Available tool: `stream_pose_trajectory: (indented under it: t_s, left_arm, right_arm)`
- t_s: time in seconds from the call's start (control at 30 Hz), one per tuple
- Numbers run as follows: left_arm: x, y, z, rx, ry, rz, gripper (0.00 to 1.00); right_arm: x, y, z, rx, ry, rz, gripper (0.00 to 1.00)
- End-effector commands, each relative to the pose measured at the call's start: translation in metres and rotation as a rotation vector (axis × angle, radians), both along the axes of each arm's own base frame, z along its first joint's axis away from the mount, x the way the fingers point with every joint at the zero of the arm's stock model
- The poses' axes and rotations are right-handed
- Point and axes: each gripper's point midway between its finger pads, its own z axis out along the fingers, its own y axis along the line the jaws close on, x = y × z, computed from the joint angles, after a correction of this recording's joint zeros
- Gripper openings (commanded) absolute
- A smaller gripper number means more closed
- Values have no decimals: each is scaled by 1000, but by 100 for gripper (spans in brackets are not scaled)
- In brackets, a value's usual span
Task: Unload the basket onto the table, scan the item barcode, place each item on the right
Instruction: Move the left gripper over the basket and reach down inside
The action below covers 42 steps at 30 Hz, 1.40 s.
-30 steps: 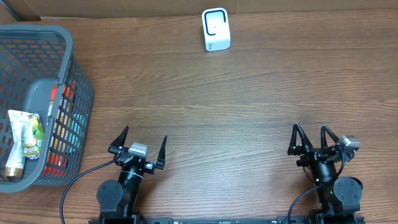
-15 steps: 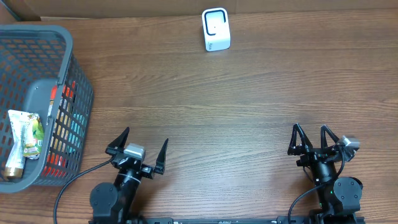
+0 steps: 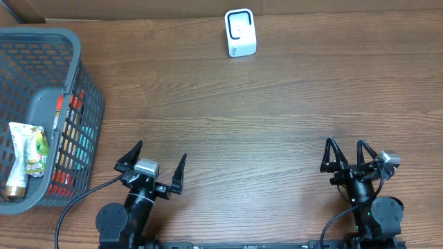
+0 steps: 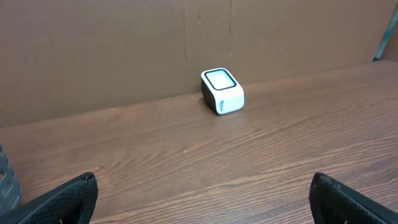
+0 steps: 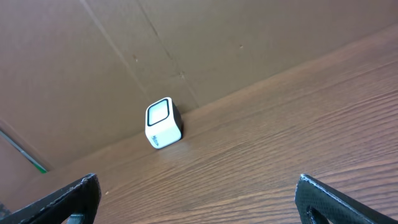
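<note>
The white barcode scanner (image 3: 240, 32) stands at the far edge of the table, also visible ahead in the left wrist view (image 4: 222, 91) and the right wrist view (image 5: 163, 122). A green-and-white packet item (image 3: 24, 155) lies in the grey mesh basket (image 3: 86, 124) at the left. My left gripper (image 3: 161, 152) (image 4: 203, 180) sits near the front edge, just right of the basket, open with nothing between its fingers. My right gripper (image 3: 345, 142) (image 5: 198, 179) is at the front right, open and empty too.
More colourful packages show through the basket's mesh wall, and a grey curved part (image 3: 45, 104) lies inside it. A brown cardboard wall (image 4: 124, 50) runs behind the scanner. Bare wooden tabletop (image 3: 249, 117) lies between the grippers and the scanner.
My left arm has shifted slightly to the left, its gripper staying open. The right arm has not moved.
</note>
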Motion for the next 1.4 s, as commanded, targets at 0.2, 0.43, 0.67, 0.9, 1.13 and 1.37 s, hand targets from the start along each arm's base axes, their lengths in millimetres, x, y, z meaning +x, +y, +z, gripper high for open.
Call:
stream_pose_trajectory:
  t_s: [0.2, 0.43, 0.67, 0.9, 1.13, 1.37]
  left_arm:
    - [-3, -1, 25, -59, -31, -3, 100]
    - [6, -5, 47, -64, 56, -28, 100]
    - [27, -7, 87, -73, 247, -36, 100]
    - [34, -7, 131, -24, 462, -47, 99]
    - [31, -5, 176, 6, 605, -50, 99]
    - [49, -9, 167, -9, 648, -74, 99]
  right_arm:
    - [0, 2, -1, 0, -8, 10, 100]
    - [0, 2, -1, 0, -8, 10, 100]
    - [0, 2, -1, 0, -8, 10, 100]
    - [0, 2, -1, 0, -8, 10, 100]
    - [0, 2, -1, 0, -8, 10, 100]
    - [0, 2, -1, 0, -8, 10, 100]
